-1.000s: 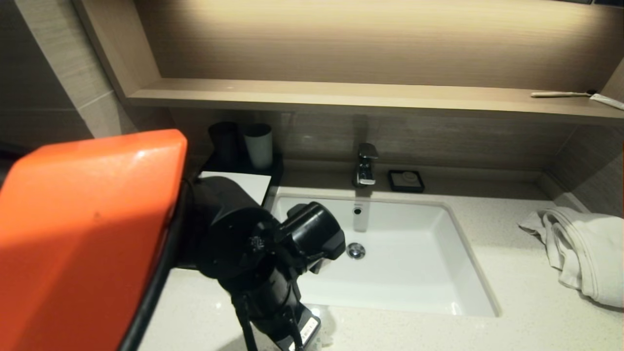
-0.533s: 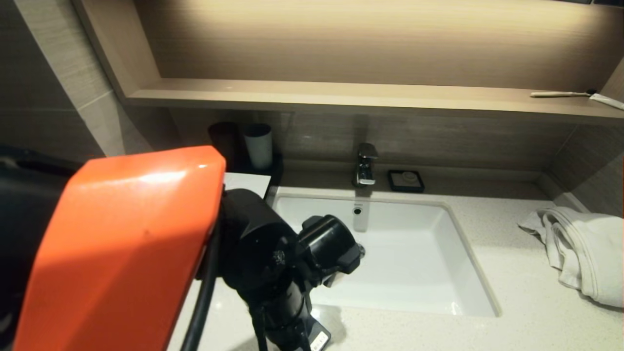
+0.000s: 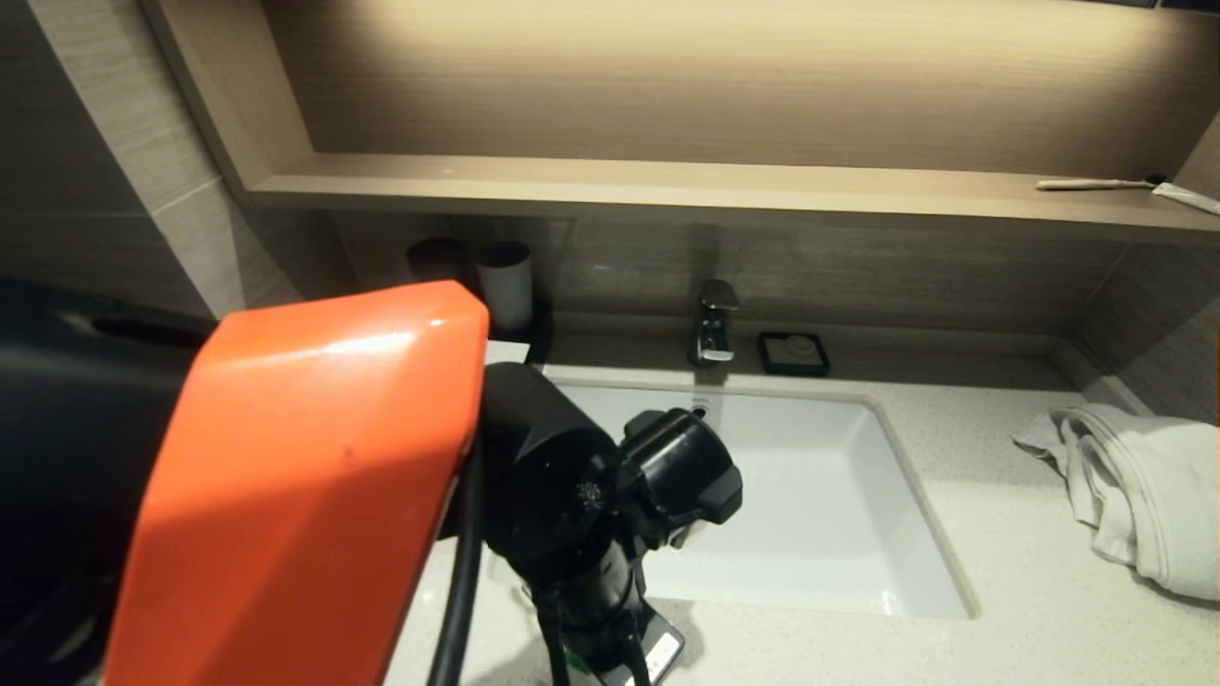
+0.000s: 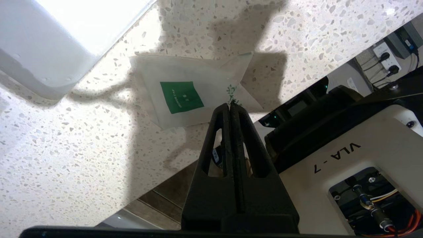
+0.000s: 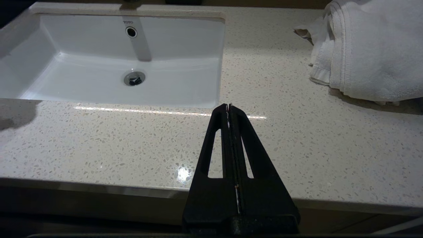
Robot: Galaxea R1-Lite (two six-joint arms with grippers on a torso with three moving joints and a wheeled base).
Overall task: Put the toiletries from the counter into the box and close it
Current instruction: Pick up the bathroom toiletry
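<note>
Left wrist view: left gripper (image 4: 230, 105) fingers pressed together over, perhaps pinching, the sachet (image 4: 185, 96).

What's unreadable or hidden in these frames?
- Box: head view, only a white corner shows behind the left arm; open or closed, cannot tell.
- Left gripper: shut at the edge of the white sachet; whether it pinches it, cannot tell.
- Sachet's green label: print too small.
- Right gripper: shut, absent from head view.
- Shelf items: too small, cut off by the frame edge.
</note>
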